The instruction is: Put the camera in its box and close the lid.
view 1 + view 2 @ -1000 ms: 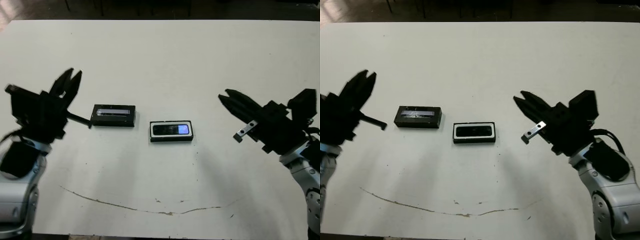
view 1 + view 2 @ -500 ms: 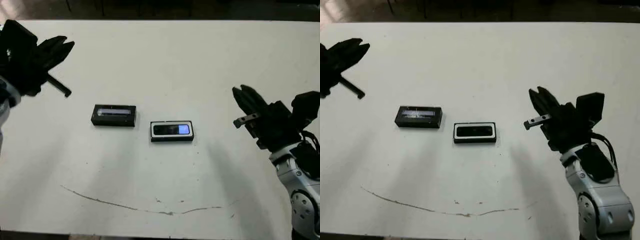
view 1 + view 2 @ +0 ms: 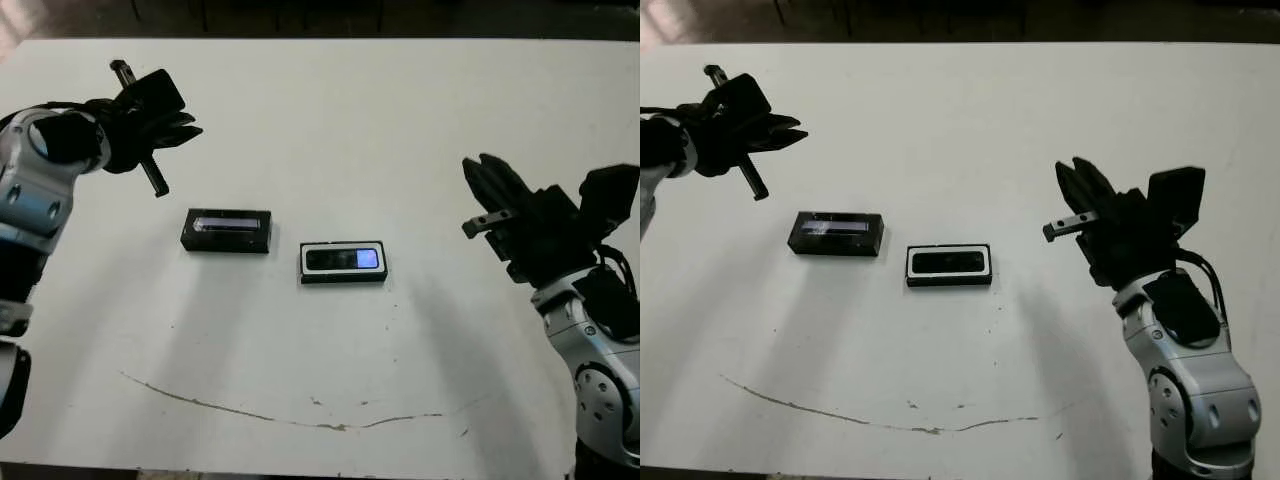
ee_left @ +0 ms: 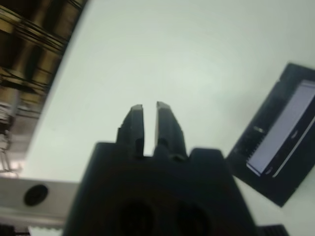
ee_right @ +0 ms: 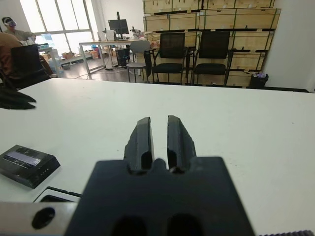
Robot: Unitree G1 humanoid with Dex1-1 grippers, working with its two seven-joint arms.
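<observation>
Camera (image 3: 344, 260) is already lying in the box (image 3: 343, 276), bluish patch toward the box's right end, so I am judging the first half done. Lid (image 3: 227, 230) is sitting flat on the table (image 3: 400, 120) just to the box's left, stripe up, a narrow strip of bare table between them; closing is what I am leaving for next. My left gripper (image 3: 180, 128) is hovering up and behind the lid, off the box's far left, fingers nearly pinched together on nothing. My right gripper (image 3: 485, 182) is hanging well to the box's right, likewise almost closed and empty. Neither one is touching anything, and the box is standing open.
</observation>
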